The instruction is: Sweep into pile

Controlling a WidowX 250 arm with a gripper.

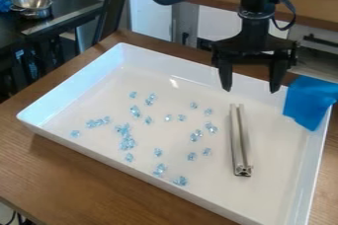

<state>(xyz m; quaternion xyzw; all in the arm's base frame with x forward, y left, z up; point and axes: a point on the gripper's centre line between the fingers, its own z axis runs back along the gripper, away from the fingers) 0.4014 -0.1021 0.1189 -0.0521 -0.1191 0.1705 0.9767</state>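
Observation:
My gripper (250,87) hangs open over the far right part of the white tray (92,157), its two fingers wide apart and nothing between them. Below it, a silver metal bar (239,142) lies lengthwise in the tray, apart from the fingers. Several small clear-blue pieces are scattered over the tray's left and middle floor. A denser cluster (125,137) sits left of centre, and a few pieces (198,134) lie just left of the bar.
A blue cloth (309,101) drapes over the tray's right wall, beside the gripper. The tray stands on a brown wooden table (59,177). A metal pot (31,5) rests on a dark counter at the upper left.

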